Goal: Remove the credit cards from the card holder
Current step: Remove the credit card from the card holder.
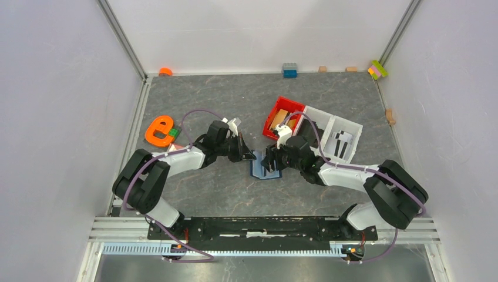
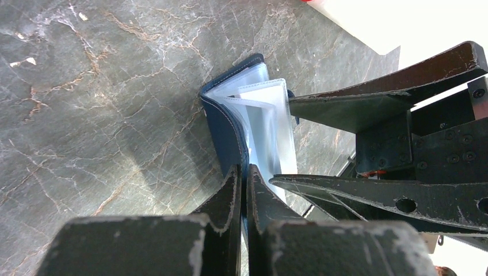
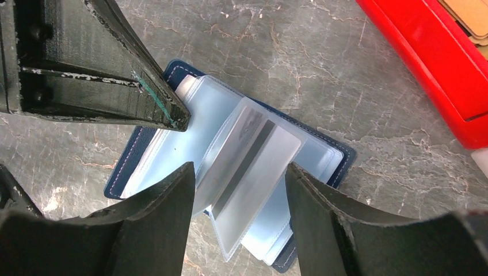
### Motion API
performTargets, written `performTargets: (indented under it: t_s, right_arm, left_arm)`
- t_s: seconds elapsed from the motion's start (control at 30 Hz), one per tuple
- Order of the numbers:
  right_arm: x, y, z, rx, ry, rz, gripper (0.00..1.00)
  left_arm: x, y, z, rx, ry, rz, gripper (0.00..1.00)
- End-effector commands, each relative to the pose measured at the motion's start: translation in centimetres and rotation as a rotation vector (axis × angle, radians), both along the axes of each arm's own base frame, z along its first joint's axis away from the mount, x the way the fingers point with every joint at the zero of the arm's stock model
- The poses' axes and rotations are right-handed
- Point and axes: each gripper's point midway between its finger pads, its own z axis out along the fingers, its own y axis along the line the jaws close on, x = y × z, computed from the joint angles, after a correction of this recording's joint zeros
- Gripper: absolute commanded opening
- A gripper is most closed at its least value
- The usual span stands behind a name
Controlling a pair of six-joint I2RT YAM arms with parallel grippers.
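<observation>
The dark navy card holder (image 1: 260, 170) lies open on the grey table between my two grippers. My left gripper (image 1: 251, 155) is shut on its navy cover edge (image 2: 230, 123), fingertips pressed together (image 2: 243, 171). My right gripper (image 1: 271, 161) is open and hovers right over the open holder (image 3: 334, 152), its fingers (image 3: 172, 190) on either side of a raised pale-blue clear sleeve (image 3: 253, 167). The sleeves fan out. No pinkish credit card shows plainly; a dark stripe shows through one sleeve.
A red tray (image 1: 289, 101) holding tan wooden blocks (image 1: 278, 119) and a white divided tray (image 1: 353, 125) stand just behind the right gripper; the red tray also shows in the right wrist view (image 3: 437, 63). An orange letter shape (image 1: 158, 130) lies at left. Small bricks line the back wall.
</observation>
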Motion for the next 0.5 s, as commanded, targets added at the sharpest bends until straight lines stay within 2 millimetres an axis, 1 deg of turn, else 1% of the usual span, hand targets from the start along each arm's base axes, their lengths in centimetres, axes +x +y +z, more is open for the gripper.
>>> performTargets:
  t_s: [0.0, 0.13, 0.33, 0.47]
  right_arm:
    - [0.7, 1.3, 1.5, 0.043, -0.04, 0.038, 0.64]
    - [0.6, 1.5, 1.4, 0.044, -0.038, 0.052, 0.7]
    - [0.0, 2.5, 1.0, 0.075, -0.013, 0.102, 0.71]
    - [-0.5, 3.2, 0.9, 0.099, 0.006, 0.138, 0.71]
  left_arm:
    - [0.3, -0.4, 1.3, -0.013, -0.064, -0.037, 0.02]
    - [0.2, -0.5, 1.2, -0.017, -0.054, -0.041, 0.04]
    - [0.2, -0.5, 1.2, -0.018, -0.052, -0.038, 0.3]
    - [0.3, -0.5, 0.6, -0.022, -0.035, -0.024, 0.41]
